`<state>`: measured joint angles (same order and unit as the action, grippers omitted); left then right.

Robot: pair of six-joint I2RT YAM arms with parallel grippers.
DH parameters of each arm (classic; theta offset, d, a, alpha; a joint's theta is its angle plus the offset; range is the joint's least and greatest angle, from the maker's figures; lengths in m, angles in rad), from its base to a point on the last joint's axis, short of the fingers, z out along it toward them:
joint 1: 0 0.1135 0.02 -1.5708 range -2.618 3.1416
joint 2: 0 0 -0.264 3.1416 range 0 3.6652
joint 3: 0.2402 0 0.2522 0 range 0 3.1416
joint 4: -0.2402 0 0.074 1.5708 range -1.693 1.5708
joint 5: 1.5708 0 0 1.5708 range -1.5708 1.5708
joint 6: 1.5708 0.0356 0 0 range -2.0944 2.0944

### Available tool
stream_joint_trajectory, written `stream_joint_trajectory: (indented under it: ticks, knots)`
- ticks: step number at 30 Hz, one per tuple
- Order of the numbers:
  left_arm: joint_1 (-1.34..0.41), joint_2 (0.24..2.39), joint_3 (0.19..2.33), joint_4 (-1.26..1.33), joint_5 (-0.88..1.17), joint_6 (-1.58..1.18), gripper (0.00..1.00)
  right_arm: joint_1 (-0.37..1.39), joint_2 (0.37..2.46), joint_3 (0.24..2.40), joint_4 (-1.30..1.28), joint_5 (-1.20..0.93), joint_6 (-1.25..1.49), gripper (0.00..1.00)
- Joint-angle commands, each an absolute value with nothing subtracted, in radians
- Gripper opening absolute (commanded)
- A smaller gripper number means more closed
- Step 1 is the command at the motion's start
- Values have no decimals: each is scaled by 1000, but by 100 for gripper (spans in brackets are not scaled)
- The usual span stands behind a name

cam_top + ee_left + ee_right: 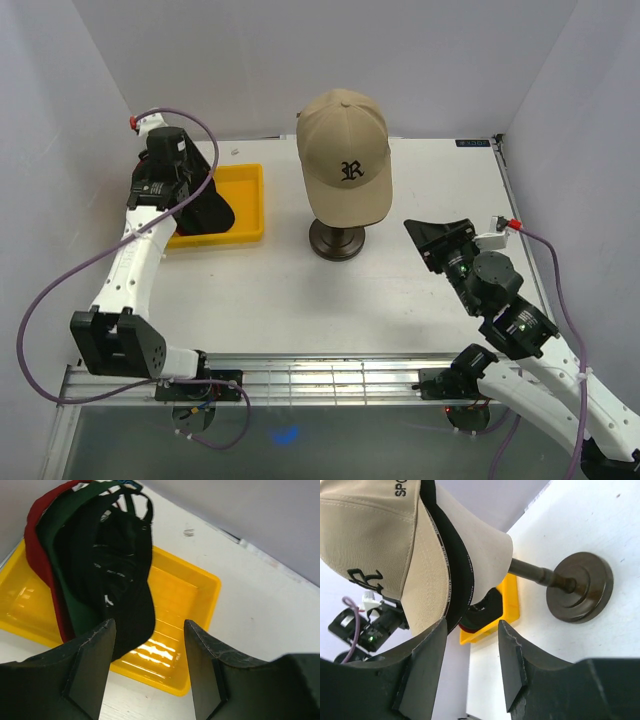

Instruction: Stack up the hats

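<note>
On the smooth white table [400,290], a glossy beige egg-shaped mannequin head [485,535] stands on a dark metal stand [337,240] with a round disc foot. The head wears a woven tan cap [345,160] stitched with a black "R", pulled over a black inner cap [459,560] whose edge shows beneath it. To the left, a shiny hard yellow tray [250,195] holds three soft curved-brim caps nested together: a red cap [37,555], a dark green cap [55,525] and a second black cap [120,565]. The left gripper [149,630] hangs just above these brims with its matte wedge fingers spread and empty, and the right gripper [471,630] faces the tan cap's brim, its fingers also spread and holding nothing.
</note>
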<state>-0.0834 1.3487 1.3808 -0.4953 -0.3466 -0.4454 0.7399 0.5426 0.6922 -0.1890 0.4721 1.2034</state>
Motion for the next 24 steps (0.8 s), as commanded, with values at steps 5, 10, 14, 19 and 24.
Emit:
stream_joint_trajectory:
  ticks: [5,10,14,19,24]
  knots:
    - [41,1482,1400,-471,-425,-423,66,738,511,733,-196,445,879,51]
    - [58,1590,1431,-454,-443,-403,66,738,561,764,-195,403,809,50]
    - [71,1659,1447,-436,-446,-399,67,738,584,781,-193,399,787,47]
    - [78,1707,1427,-382,-399,-394,67,738,603,776,-178,391,767,47]
    - [78,1744,1411,-379,-408,-402,66,738,626,778,-167,373,761,47]
